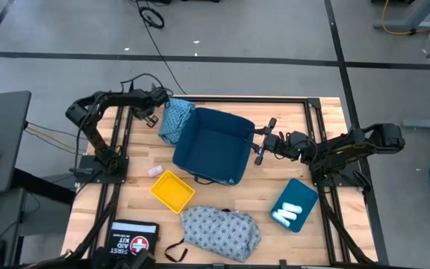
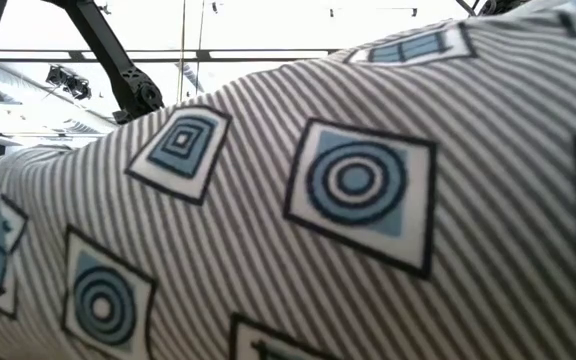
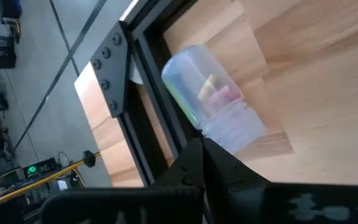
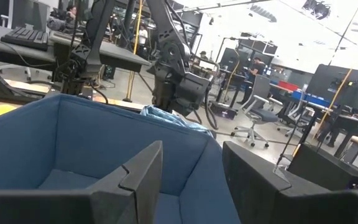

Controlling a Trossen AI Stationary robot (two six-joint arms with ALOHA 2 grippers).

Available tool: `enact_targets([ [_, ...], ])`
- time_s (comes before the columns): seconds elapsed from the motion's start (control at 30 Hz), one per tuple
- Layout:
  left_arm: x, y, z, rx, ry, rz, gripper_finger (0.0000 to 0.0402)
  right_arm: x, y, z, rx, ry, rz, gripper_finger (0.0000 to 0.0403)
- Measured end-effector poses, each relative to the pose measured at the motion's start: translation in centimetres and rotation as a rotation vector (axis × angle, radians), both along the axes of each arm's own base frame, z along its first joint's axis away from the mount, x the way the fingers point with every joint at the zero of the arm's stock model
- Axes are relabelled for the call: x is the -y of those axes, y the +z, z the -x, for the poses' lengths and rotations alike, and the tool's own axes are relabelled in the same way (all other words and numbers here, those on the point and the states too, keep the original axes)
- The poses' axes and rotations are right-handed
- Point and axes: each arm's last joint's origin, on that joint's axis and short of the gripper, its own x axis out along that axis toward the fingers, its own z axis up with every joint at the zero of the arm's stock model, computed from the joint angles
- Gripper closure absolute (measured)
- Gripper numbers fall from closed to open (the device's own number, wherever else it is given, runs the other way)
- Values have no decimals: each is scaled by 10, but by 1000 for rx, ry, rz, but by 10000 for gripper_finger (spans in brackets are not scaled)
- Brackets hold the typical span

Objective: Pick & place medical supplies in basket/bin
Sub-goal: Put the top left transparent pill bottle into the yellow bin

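A dark blue fabric bin [image 1: 213, 146] stands mid-table. A teal-blue patterned cloth [image 1: 175, 119] lies against the bin's left wall and also shows in the right wrist view [image 4: 166, 118]. My left gripper [image 1: 154, 116] is shut, just left of that cloth, its tips [image 3: 199, 144] by a clear plastic bottle [image 3: 210, 96] lying on the wood. My right gripper [image 1: 264, 140] grips the bin's right rim, looking across the bin [image 4: 73, 143]. A grey-blue patterned garment [image 1: 221, 230] lies at the near edge and fills the low view [image 2: 348, 200]. White rolls [image 1: 288, 214] lie in a teal tray [image 1: 298, 196]. My left gripper's shut fingertips [image 3: 194, 152] stand right at the clear bottle's ribbed cap end [image 3: 235, 130]. I cannot tell whether they touch it. The bottle lies on its side on the table beside the black frame rail.
A yellow tray [image 1: 172, 190] sits near the bin's near-left corner, with a small pale packet [image 1: 155, 171] beside it. A first aid kit [image 1: 133, 239] lies at the near left. Black frame rails [image 3: 135, 93] run along the table's edges. People and desks show beyond the table.
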Motion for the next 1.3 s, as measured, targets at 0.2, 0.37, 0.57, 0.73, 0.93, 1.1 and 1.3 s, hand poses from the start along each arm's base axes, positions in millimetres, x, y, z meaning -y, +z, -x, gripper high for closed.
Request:
enact_targets([
  [0.2, 2, -2, -3, 90, -50, 112, 401, 0, 0, 0, 1, 0, -3, 227],
  [0.37, 7, -4, -10, 199, -90, 201, 401, 0, 0, 0, 0, -1, -3, 227],
  [0.57, 21, 13, -25, 203, -152, 84, 401, 0, -2, 0, -18, -1, -5, 227],
  [0.73, 35, 38, -33, 278, -233, 18, 401, 0, -5, 0, -50, -4, -6, 227],
  [0.93, 27, 51, -17, 392, -203, 26, 365, 0, -5, 0, -52, -4, -9, 227],
  [1.1, 16, 47, -5, 396, -153, 49, 286, 0, -5, 0, -52, -3, -9, 227],
  [1.3, 5, 48, 10, 404, -63, 36, 196, 0, -5, 0, -51, -3, -9, 226],
])
